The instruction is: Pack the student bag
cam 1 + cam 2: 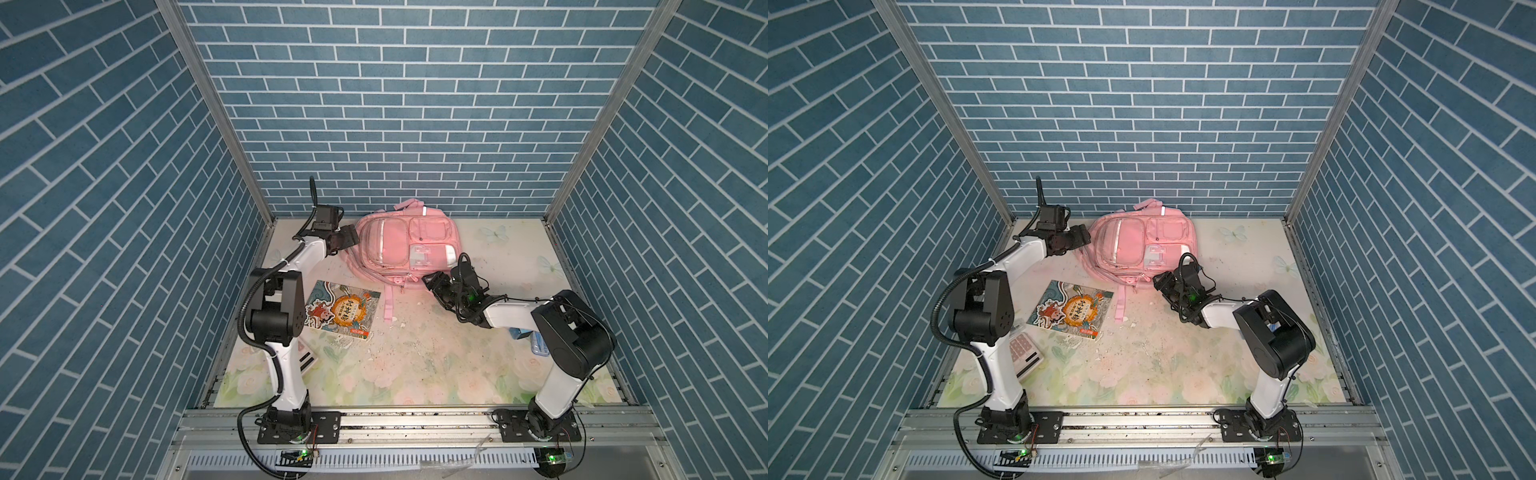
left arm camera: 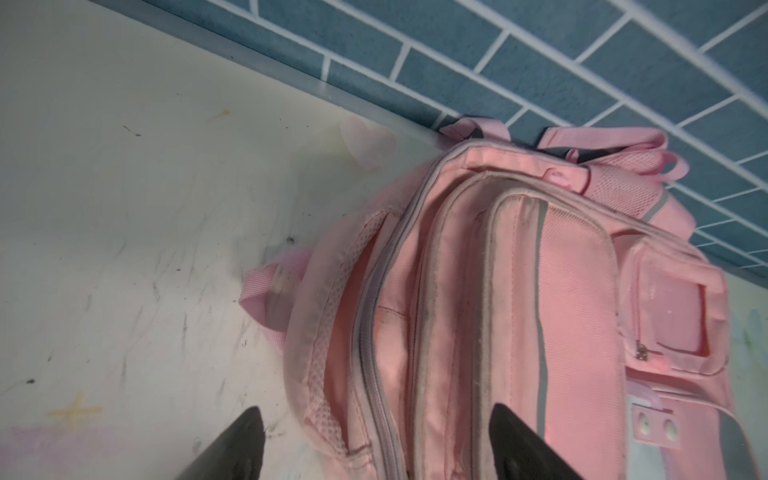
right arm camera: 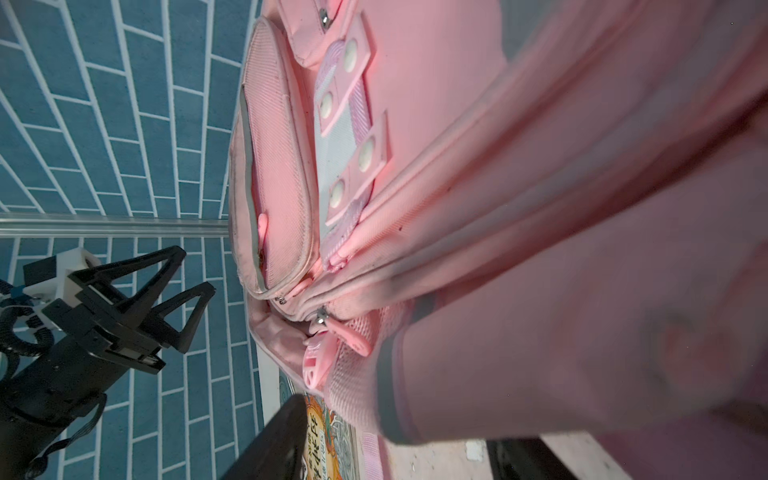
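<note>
In both top views the student bag (image 1: 403,245) lies flat, pockets up, at the middle of the tabletop's (image 1: 415,374) far edge, its top straps against the brick wall (image 1: 395,124). The left gripper (image 1: 348,240) sits just beside the bag's left side, jaws spread. The right gripper (image 1: 432,283) is at the bag's near right corner, jaws also apart; contact cannot be told. A picture book (image 1: 343,309) lies near the bag, toward the left edge. A top view shows a calculator (image 1: 1025,351) behind the left arm.

The left wrist view adds the bag's greyed zip seams, running between two black fingertips (image 2: 249,432). One tip is over bare tabletop and one over the bag, with nothing clamped.

The right wrist view adds a close look at the snap tabs (image 3: 353,124) and a pink zip pull (image 3: 322,357). Blurred pink fabric hangs over the gripper's own spread fingers (image 3: 282,436). Beyond the bag, the left gripper (image 3: 193,268) is empty.
</note>
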Tool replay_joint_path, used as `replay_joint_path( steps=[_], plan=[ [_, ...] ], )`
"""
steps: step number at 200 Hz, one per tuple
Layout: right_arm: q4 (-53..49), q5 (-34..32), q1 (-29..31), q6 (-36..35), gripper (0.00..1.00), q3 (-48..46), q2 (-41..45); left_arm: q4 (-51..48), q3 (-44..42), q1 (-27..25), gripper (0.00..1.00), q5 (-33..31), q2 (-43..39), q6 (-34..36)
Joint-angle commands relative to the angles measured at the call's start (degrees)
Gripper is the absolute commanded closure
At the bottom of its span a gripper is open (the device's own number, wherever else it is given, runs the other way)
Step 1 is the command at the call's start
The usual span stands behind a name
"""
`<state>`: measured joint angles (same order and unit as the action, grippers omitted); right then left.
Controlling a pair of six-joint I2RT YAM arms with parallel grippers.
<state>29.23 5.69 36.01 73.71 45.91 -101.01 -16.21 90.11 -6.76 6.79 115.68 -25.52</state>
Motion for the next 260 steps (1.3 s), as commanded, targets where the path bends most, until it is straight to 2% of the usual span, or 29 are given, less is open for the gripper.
replay_joint_path(
  steps=[1, 32, 67, 87, 109, 123, 134, 162, 204, 235, 260],
  plan=[
    [0.74, -2.52, -0.21, 5.10, 0.37, -0.70, -0.75, -4.16, 2.99, 0.09, 0.18, -0.36, 3.59, 2.78],
    [1.35, -0.84, -1.83, 5.35, 0.50, -1.96, -0.94, -5.98, 4.82, 0.08, 0.22, -1.40, 7.42, 4.08],
    [1.41, 0.98, -4.02, 3.84, 0.68, -2.84, -0.71, -7.02, 5.35, 0.09, 0.33, 1.95, 10.57, 3.07],
    [2.27, 3.70, -5.56, 2.86, 0.77, -3.19, -0.68, -7.29, 4.89, 0.03, 0.53, 4.51, 11.00, 2.05],
    [2.08, 5.34, -6.99, 0.46, 0.83, -3.37, 0.08, -6.16, 2.72, -0.07, 0.81, 6.31, 9.35, 0.51],
    [1.45, 6.24, -8.27, -1.40, 0.85, -3.39, 0.84, -4.50, 0.16, -0.33, 0.94, 8.46, 6.94, -1.25],
    [0.90, 7.35, -9.75, -2.92, 0.86, -3.42, 1.42, -2.87, -2.52, -0.85, 1.00, 10.34, 4.35, -3.24],
    [-1.82, 11.44, -14.87, -6.82, 0.89, -3.03, 2.68, 3.52, -11.83, -3.67, 1.00, 14.83, -4.43, -10.75],
    [-4.40, 17.51, -23.42, -12.55, 0.91, -2.52, 3.88, 11.04, -22.01, -11.49, 1.00, 16.06, -15.25, -21.64],
    [-6.88, 24.11, -28.76, -16.84, 0.90, 1.85, 1.40, 19.26, -30.02, -18.55, 1.00, 13.13, -21.81, -31.76],
    [-12.67, 25.82, -31.56, -21.74, 0.90, 7.49, -1.22, 24.15, -35.75, -24.57, 1.00, 8.55, -25.78, -38.02]
  ],
)
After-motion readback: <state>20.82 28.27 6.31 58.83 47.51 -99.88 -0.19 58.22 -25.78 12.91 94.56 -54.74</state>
